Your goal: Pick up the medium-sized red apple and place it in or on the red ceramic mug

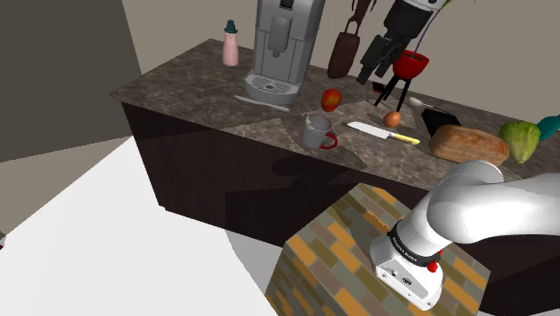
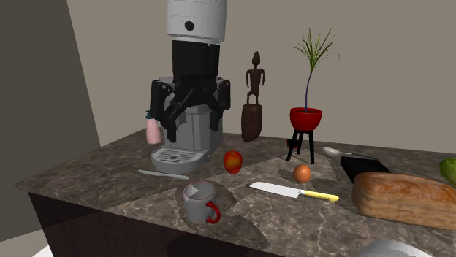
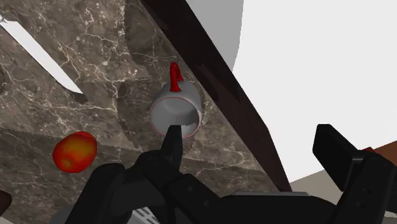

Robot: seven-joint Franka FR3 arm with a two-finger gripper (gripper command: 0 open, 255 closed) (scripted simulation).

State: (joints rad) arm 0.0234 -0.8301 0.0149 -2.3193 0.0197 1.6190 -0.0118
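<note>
The red apple (image 1: 331, 99) (image 2: 232, 161) (image 3: 75, 151), tinged with yellow, rests on the dark marble counter in front of the coffee machine. The mug (image 1: 316, 131) (image 2: 199, 204) (image 3: 178, 111) is grey with a red handle and stands upright near the counter's front edge, a short way from the apple. My gripper (image 1: 375, 74) (image 2: 194, 123) (image 3: 251, 139) hangs open high above the counter with nothing between its fingers. In the wrist view the mug lies just beyond one fingertip (image 3: 170, 141) and the apple is off to that finger's outer side.
A coffee machine (image 2: 186, 139), pink bottle (image 1: 231, 45), carved figure (image 2: 253, 109) and red potted plant (image 2: 306, 120) line the back. A smaller orange-red fruit (image 2: 302, 173), a yellow-handled knife (image 2: 292, 192), bread (image 2: 405, 201) and a lettuce (image 1: 520, 139) lie toward the second exterior view's right.
</note>
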